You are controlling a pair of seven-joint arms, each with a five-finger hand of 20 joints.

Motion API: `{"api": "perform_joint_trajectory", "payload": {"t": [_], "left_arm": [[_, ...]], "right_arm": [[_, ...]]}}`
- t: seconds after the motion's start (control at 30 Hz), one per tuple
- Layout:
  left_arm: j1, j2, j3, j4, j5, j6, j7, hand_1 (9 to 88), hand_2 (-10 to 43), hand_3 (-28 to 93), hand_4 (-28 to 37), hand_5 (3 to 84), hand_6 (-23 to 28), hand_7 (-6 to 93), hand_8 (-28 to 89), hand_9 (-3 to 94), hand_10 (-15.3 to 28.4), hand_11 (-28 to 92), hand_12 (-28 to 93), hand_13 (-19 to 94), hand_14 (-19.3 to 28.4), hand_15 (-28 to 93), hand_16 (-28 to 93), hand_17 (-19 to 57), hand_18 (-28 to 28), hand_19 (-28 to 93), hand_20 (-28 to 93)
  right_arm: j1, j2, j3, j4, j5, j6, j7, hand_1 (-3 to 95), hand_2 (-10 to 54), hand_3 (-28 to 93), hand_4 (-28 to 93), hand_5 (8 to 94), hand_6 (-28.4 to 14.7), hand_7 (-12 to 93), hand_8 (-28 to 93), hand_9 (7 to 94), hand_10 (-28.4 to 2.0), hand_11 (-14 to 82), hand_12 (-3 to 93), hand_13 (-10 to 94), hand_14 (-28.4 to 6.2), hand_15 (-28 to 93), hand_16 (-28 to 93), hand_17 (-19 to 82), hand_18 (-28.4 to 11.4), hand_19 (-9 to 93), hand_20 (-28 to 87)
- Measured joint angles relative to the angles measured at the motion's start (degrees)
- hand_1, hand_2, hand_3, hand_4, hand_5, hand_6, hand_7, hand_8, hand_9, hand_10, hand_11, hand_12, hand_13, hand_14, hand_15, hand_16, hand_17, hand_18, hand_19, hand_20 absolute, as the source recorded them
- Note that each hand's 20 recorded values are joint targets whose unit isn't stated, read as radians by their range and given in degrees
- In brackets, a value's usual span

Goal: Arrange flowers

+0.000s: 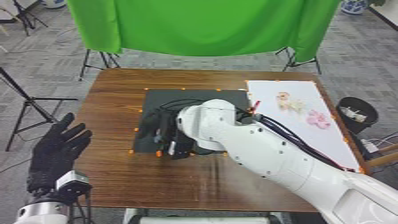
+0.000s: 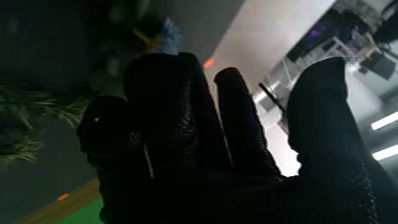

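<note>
Over the black mat, my right hand is mostly hidden by its own white arm. In the right wrist view my right hand is open, its fingers relaxed and the thumb apart from them. Green leaves and a blue flower appear beyond the fingers; no grasp on them can be made out. On the white sheet lie an orange-pink flower, a cream flower and a pink flower, side by side. My left hand is open beside the table's left edge.
The brown table has bare wood left of the mat. The white sheet lies right of the mat, partly under my right arm. A black bin stands off the right edge, a tripod off the left. A green cloth hangs behind.
</note>
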Motion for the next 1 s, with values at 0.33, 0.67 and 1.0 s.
{"api": "perform_joint_trajectory", "payload": {"t": [0.33,0.67,1.0], "left_arm": [[-1.49,0.84,1.60,0.35,-0.03,-0.35,-0.03,29.9,7.3,66,-21.4,37.1,9.8,11.4,-9,32.6,19.2,29,10,22,25.8,57,-13,-8.5,23.9,48,7],[-1.98,0.75,1.65,0.41,0.23,-0.73,-0.08,29.9,7.3,66,-21.4,37.1,9.8,11.4,-8,32.5,19.2,30,10,22,25.9,57,-13,-8.4,23.8,49,7],[-2.14,1.35,2.03,0.48,-0.15,-0.74,0.36,29.7,7.3,66,-21.5,37.1,9.8,11.4,-8,32.6,19.2,30,10,22,25.9,57,-13,-8.4,23.8,49,7]], "right_arm": [[1.20,-0.16,-0.26,1.00,1.19,-0.09,-0.01,10.7,18.4,88,-20,40.2,-0.7,11,-10,50.3,-12.8,6.6,11.4,72,-14.8,75,13,47,-25.3,93,37],[1.12,-1.67,1.76,2.79,2.13,-4.60,3.29,9.6,19.1,87,-20,38.0,-0.6,11,-10,44.3,-11.6,4.8,10.0,71,-15.8,75,13,46,-25.8,93,34],[1.62,-1.80,0.66,2.96,1.74,-2.84,4.19,9.1,18.5,85,-21,38.2,-1.1,10,-10,42.4,-11.5,4.4,9.4,70,-15.8,75,12,45,-25.8,93,33]]}}
